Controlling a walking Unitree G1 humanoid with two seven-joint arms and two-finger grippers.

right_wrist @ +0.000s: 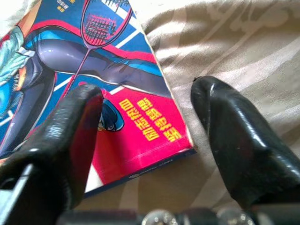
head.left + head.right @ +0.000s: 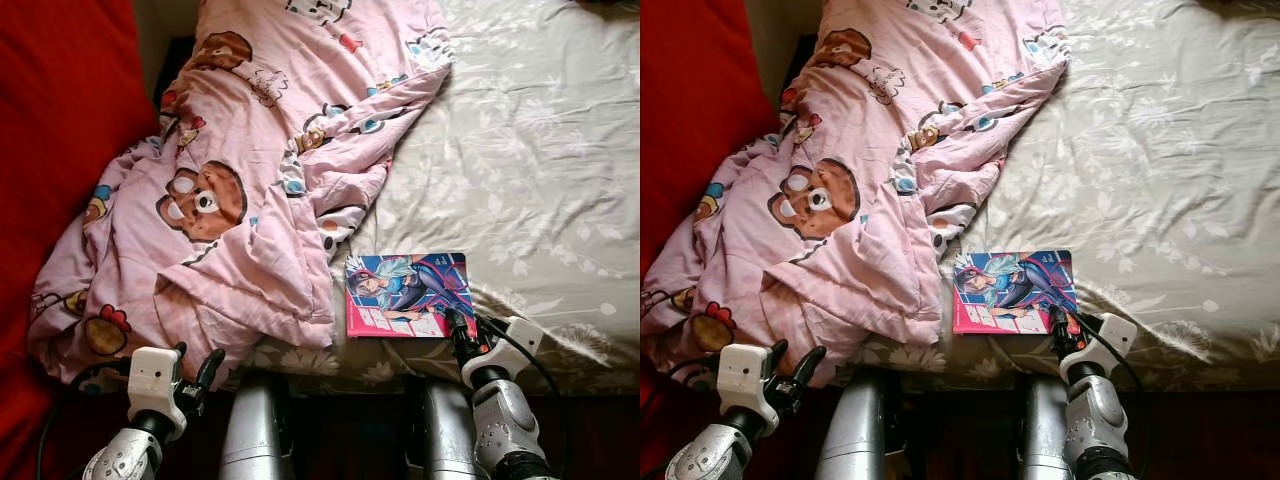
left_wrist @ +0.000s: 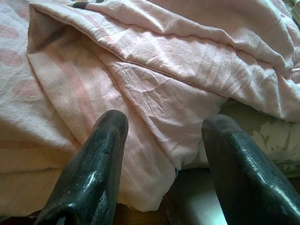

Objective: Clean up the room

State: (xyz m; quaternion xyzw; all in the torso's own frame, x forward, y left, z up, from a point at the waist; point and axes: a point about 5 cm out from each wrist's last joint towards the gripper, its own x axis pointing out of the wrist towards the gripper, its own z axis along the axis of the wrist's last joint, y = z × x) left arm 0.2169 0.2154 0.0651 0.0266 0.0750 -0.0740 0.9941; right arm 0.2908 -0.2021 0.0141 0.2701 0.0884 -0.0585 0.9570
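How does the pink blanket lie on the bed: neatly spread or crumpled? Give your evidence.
Crumpled. The pink blanket is bunched in folds over the left part of the bed, its edges turned over and a corner hanging off the near edge.

Both arms are silver metal tubes ending in white, boxy wrist housings. Each hand, the left hand (image 2: 195, 372) and the right hand (image 2: 459, 328), carries two long, glossy black fingers (image 3: 96, 164) with rounded tips. Black cables loop from each wrist housing.
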